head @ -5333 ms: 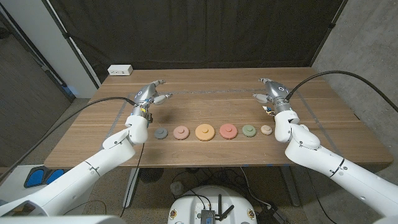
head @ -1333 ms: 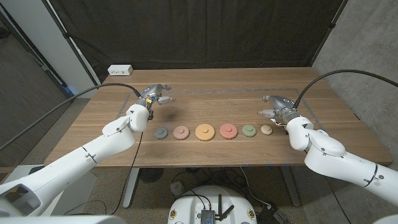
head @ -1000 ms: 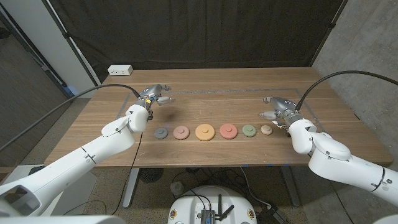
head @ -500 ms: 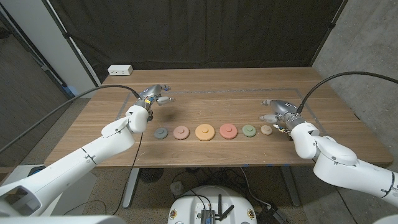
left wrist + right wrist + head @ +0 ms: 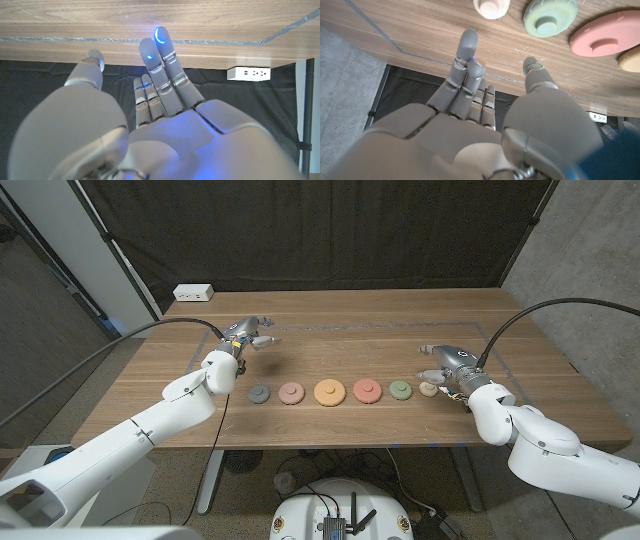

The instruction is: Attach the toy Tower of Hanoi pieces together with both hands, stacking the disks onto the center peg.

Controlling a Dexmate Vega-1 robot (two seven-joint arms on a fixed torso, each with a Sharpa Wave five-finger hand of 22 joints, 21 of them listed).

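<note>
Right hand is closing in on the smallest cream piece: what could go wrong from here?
The right hand is open, its fingers near the cream piece; they may nudge it away rather than pinch it. The green disk lies right beside it and could get bumped out of the row.

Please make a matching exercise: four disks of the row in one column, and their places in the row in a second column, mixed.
Things:
1. grey disk
2. orange disk
3. green disk
4. cream disk

Places:
A. beside the red disk, on the left arm's side
B. end nearest the right hand
C. end nearest the left arm
D. between red and cream

Pairs: 1-C, 2-A, 3-D, 4-B
</note>
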